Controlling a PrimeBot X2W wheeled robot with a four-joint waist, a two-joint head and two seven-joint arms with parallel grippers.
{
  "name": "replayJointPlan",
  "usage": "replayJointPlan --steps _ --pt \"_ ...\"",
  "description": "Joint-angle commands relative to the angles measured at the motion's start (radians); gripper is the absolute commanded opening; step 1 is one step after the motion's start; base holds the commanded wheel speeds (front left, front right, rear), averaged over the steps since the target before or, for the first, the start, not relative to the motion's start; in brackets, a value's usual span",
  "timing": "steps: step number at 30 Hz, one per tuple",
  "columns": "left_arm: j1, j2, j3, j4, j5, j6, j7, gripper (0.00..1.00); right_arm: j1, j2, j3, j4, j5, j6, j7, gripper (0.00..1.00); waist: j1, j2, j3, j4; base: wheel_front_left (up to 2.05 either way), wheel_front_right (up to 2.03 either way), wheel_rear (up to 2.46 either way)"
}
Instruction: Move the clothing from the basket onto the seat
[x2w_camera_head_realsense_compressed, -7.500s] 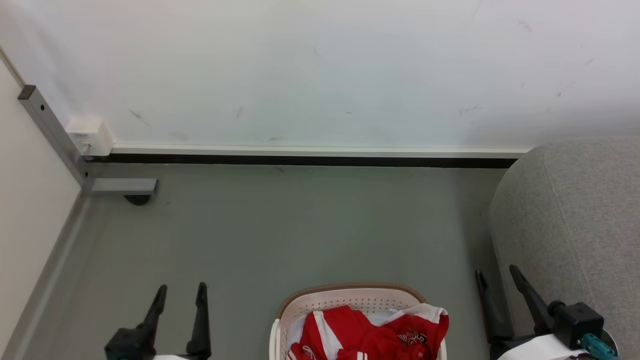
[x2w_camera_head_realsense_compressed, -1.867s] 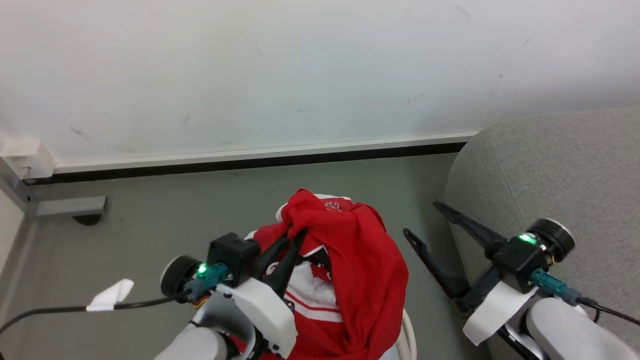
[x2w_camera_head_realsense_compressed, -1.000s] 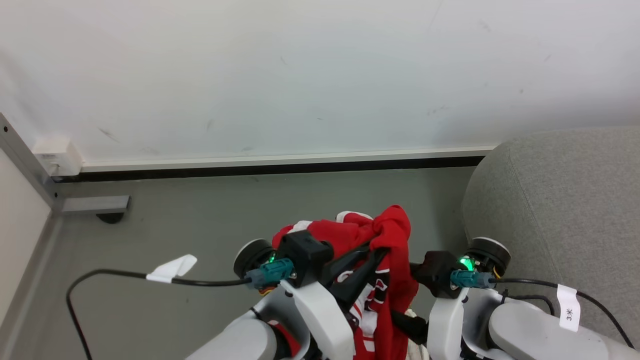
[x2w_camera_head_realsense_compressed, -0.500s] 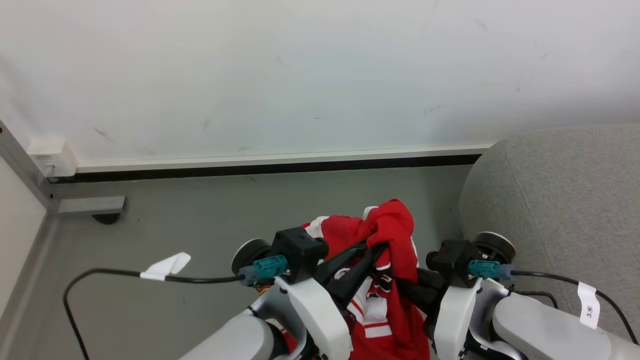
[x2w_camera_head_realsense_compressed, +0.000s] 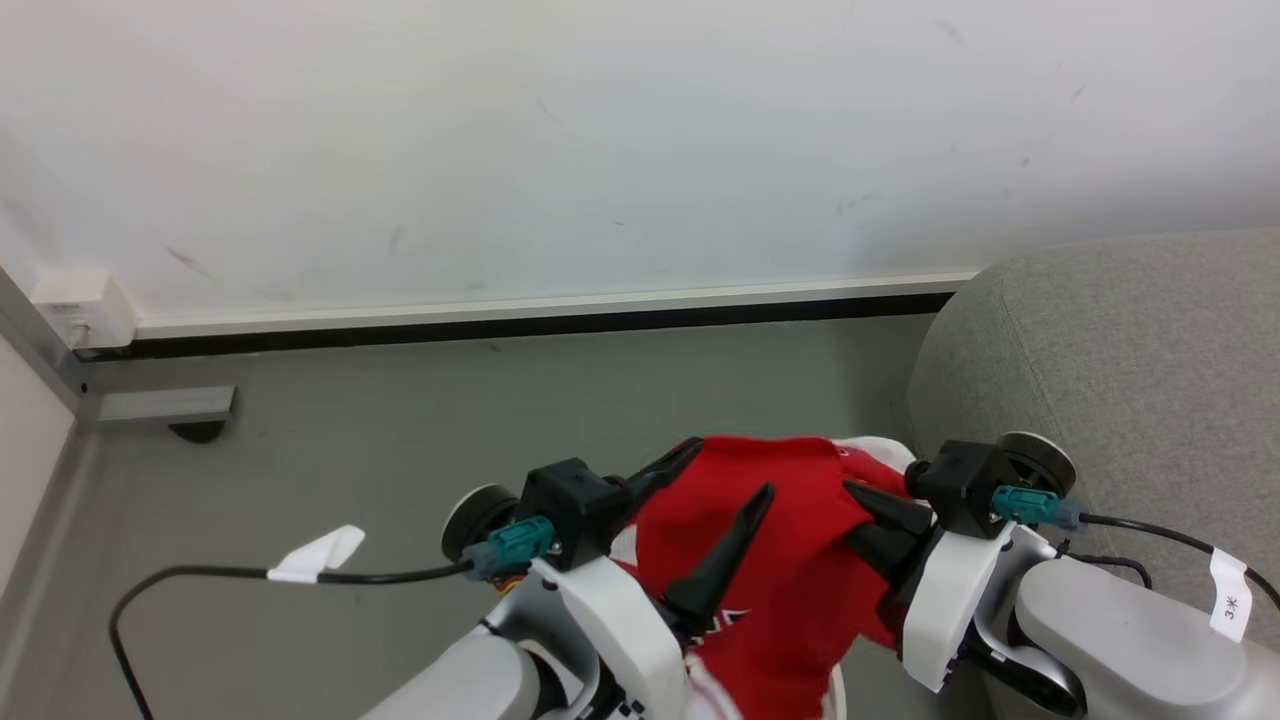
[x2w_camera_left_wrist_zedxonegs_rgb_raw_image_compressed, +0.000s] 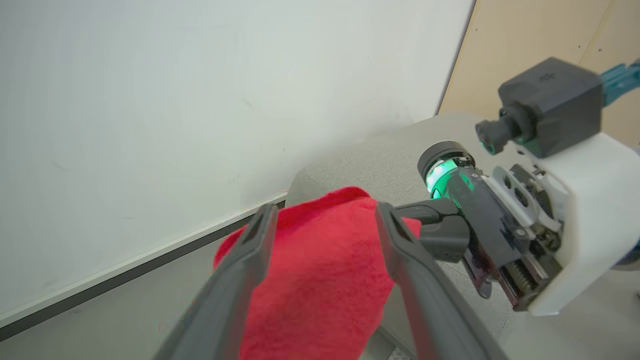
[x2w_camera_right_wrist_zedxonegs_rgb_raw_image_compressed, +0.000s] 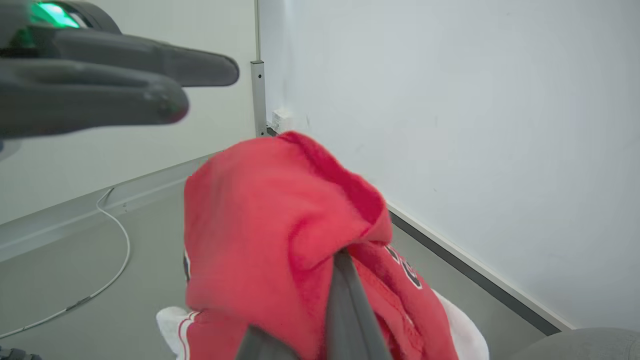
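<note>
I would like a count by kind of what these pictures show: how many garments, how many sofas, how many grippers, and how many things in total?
red jersey: 1
grey sofa: 1
grippers: 2 (left gripper, right gripper)
Total: 4

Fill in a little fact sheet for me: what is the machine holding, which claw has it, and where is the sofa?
Item held: red jersey, bunched up, hanging above the grey floor
Right gripper: shut on the jersey
Left gripper: open, fingers spread against the cloth
Sofa: grey, on the robot's right, next to the right arm
Task status: jersey not yet on the sofa
</note>
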Motion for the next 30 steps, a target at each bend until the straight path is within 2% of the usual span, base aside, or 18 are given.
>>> replayJointPlan --steps 1,19,25,30 --pt "0.014 0.004 0.001 0.007 0.010 0.005 -0.010 1.00 -0.013 -0.002 -0.005 0.003 0.004 -0.002 -0.010 0.00 -0.0001 0.0000 0.000 0.001 0.00 0.00 0.00" --pt "0.056 0.013 0.006 0.052 0.026 0.046 -0.081 1.00 -0.037 -0.018 -0.004 0.046 0.041 -0.002 -0.060 0.00 -0.0001 0.0000 0.008 0.016 0.00 0.00 0.00" --pt "0.058 0.018 0.004 0.060 0.028 0.055 -0.082 1.00 -0.065 -0.038 -0.014 0.057 0.064 -0.002 -0.067 0.00 -0.0001 0.0000 0.006 -0.008 0.00 0.00 0.00" --pt "0.049 0.021 0.002 0.054 0.030 0.055 -0.078 1.00 -0.085 -0.057 -0.076 0.033 0.058 -0.002 -0.066 0.00 -0.0001 0.0000 0.014 -0.047 0.00 0.00 0.00"
